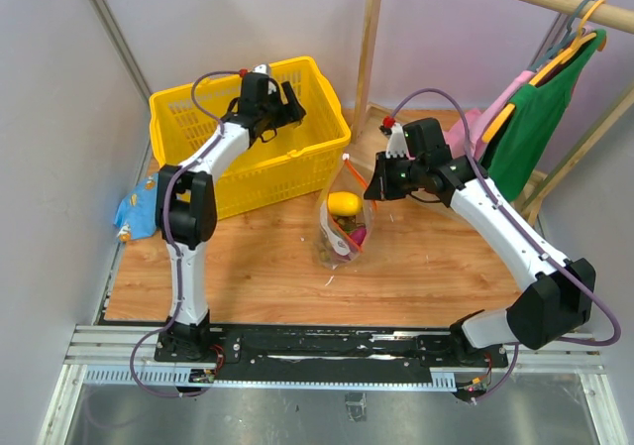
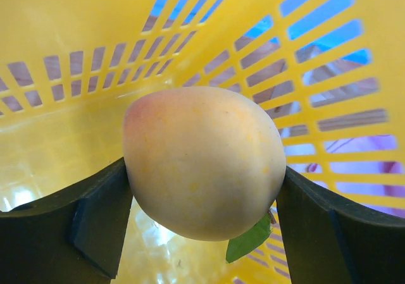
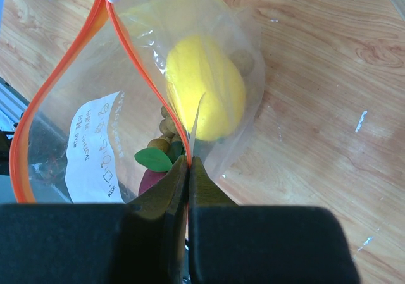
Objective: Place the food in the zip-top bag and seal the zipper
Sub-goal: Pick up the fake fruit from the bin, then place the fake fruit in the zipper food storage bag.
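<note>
Currently the bag (image 1: 340,229) stands at frame centre on the table (image 1: 426,267), holding a yellow fruit (image 3: 205,88), grapes (image 3: 166,123) and a purple piece (image 3: 152,181), its zipper (image 3: 136,56) pinched by the closed right gripper (image 3: 188,170), while the left gripper (image 1: 285,104), upper left over the basket (image 1: 198,103), clamps a peach (image 2: 202,157) between both fingers.

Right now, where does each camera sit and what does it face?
Top external: high behind the robot, looking down at left arm, right arm, table, yellow basket.
Left wrist: faces into the basket; left hand holds a peach.
Right wrist: faces down; right hand pinches the zipper of the bag.
Shared: top and right wrist both show the bag.
</note>
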`<action>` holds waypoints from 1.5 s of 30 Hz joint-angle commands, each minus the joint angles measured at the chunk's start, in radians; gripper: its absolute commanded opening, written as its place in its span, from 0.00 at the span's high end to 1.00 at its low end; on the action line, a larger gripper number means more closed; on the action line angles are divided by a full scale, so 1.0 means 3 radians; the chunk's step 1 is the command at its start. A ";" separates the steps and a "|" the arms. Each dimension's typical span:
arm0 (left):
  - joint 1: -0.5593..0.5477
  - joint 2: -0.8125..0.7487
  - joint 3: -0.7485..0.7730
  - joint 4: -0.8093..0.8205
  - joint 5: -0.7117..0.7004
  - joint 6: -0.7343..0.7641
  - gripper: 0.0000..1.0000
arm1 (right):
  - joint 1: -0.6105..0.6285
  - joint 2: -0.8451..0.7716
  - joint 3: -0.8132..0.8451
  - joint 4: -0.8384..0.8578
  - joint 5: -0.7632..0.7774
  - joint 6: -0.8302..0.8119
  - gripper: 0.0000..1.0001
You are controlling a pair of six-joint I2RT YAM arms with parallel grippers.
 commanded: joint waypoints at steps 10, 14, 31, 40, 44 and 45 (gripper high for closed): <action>0.0016 -0.0857 0.0011 -0.0725 0.0114 0.0329 0.80 | 0.0116 -0.0092 0.0118 -0.0175 0.0301 -0.0024 0.99; -0.0011 -0.1209 -0.0126 -0.0845 0.0237 0.0364 0.80 | 0.0140 -0.0075 0.0175 -0.0230 0.0399 0.0008 0.99; -0.0918 -0.2324 -0.0514 -0.1432 0.0220 0.0523 0.80 | 0.0280 -0.0017 0.0425 -0.0249 0.0591 0.0058 0.99; -0.1623 -0.2597 -0.0854 -0.1401 0.0065 0.0489 0.78 | 0.0322 -0.0005 0.0394 -0.0176 0.0616 0.0058 0.99; -0.1800 -0.2604 -0.1011 -0.1425 -0.0051 0.0437 0.77 | 0.0324 -0.0011 0.0382 -0.0162 0.0618 0.0058 0.99; -0.1829 -0.2597 -0.1052 -0.1423 -0.0081 0.0426 0.76 | 0.0324 -0.0012 0.0371 -0.0154 0.0617 0.0058 0.99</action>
